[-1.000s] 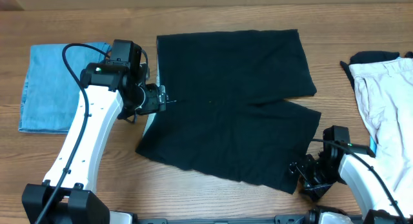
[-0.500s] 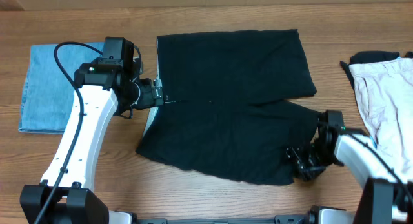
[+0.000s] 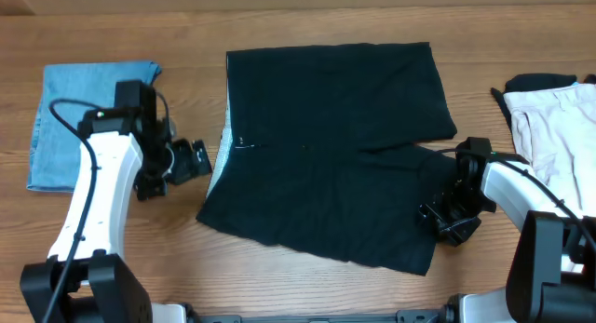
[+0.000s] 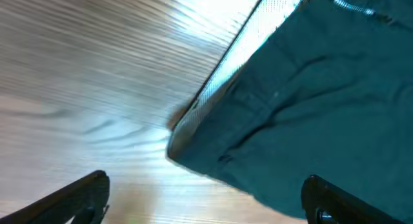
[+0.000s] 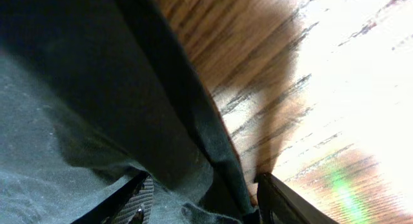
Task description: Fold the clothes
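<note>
**Left claw backs off, right claw moves onto the hem**

The black shorts (image 3: 335, 146) lie flat in the middle of the counter (image 3: 307, 16). The left claw (image 3: 200, 160) has pulled away from the edge of the shorts. It is now over bare wood at their 9 o'clock side. Its fingers (image 4: 77, 195) are wide apart and hold nothing.

The right claw (image 3: 436, 219) has slid up onto the corner of the shorts at 4 o'clock. Its fingers (image 5: 132, 201) are apart too. The hem (image 5: 213, 153) lies between them, so it does not look pinched yet.

The blue denim piece (image 3: 84, 127) rests at the counter's 9 o'clock end. The beige piece (image 3: 559, 137) rests at 3 o'clock.

No fold is made yet. It looks like the right claw is getting ready to pinch the leg and lift it over.
</note>
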